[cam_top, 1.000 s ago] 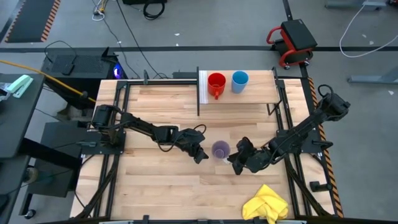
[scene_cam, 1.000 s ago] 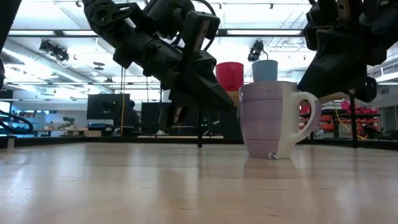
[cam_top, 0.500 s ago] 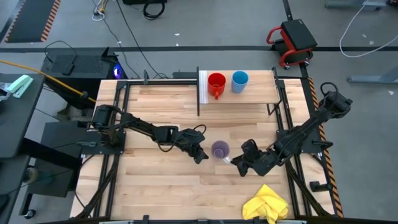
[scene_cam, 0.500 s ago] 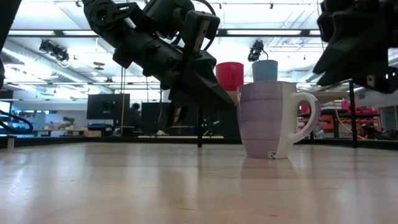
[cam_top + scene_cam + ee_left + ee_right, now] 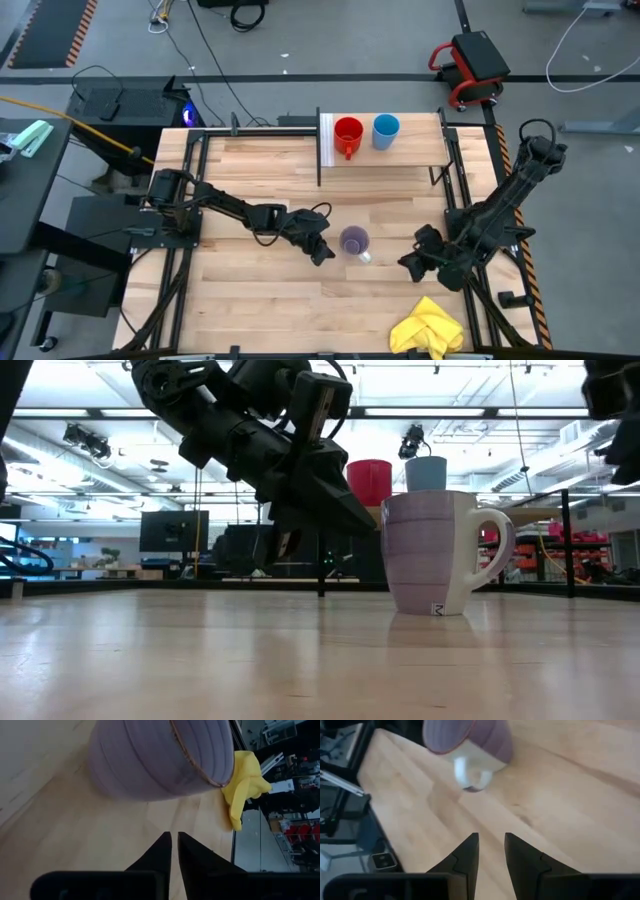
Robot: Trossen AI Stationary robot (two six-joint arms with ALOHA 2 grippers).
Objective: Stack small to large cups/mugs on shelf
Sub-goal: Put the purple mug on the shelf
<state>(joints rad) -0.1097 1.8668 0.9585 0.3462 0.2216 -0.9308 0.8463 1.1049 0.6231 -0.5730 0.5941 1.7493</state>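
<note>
The purple-grey cup (image 5: 353, 241) stands upright on its base on the tabletop, its white handle (image 5: 366, 257) toward the near right; it also shows in the low view as a cup (image 5: 430, 555). My left gripper (image 5: 325, 252) is shut and hovers just left of the cup (image 5: 160, 760), apart from it. My right gripper (image 5: 408, 262) is open and sits to the cup's right, facing the handle (image 5: 470, 772) across a stretch of bare wood. The red mug (image 5: 348, 133) and the light-blue cup (image 5: 386, 131) stand side by side on the shelf (image 5: 390, 155).
A yellow cloth (image 5: 428, 328) lies crumpled at the table's near right edge, close below my right arm. The shelf's white end panel (image 5: 326, 140) stands left of the red mug. Bare planks lie between the purple-grey cup and the shelf.
My right gripper has drawn back from beside the purple-grey cup's handle toward the table's right edge, and has moved to the right edge of the low view. The cup has stayed where it was, upright.
</note>
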